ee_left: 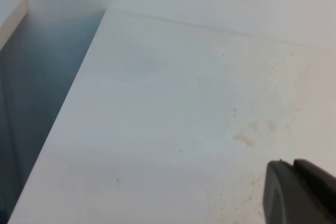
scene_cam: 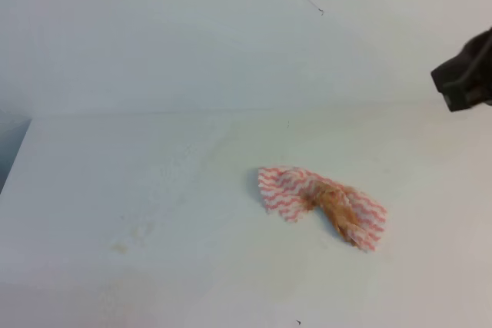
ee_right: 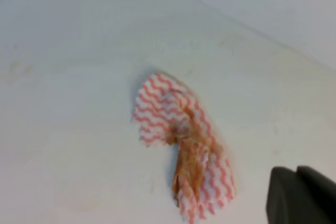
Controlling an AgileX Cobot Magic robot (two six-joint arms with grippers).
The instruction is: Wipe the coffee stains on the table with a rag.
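Rag (scene_cam: 323, 207) bunched on table (scene_cam: 154, 190), brownish smudges (ee_left: 245, 139) in left wrist view

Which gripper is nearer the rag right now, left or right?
The right gripper: its wrist view shows the rag close by, while the left gripper faces only faint smudges on the table.

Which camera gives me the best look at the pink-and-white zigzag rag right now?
The right wrist view: the crumpled pink-and-white zigzag cloth rag fills the middle of the picture, its orange-brown stained fold plain. The exterior high view shows the whole rag smaller, lying on the white tabletop. The left wrist view does not show it.
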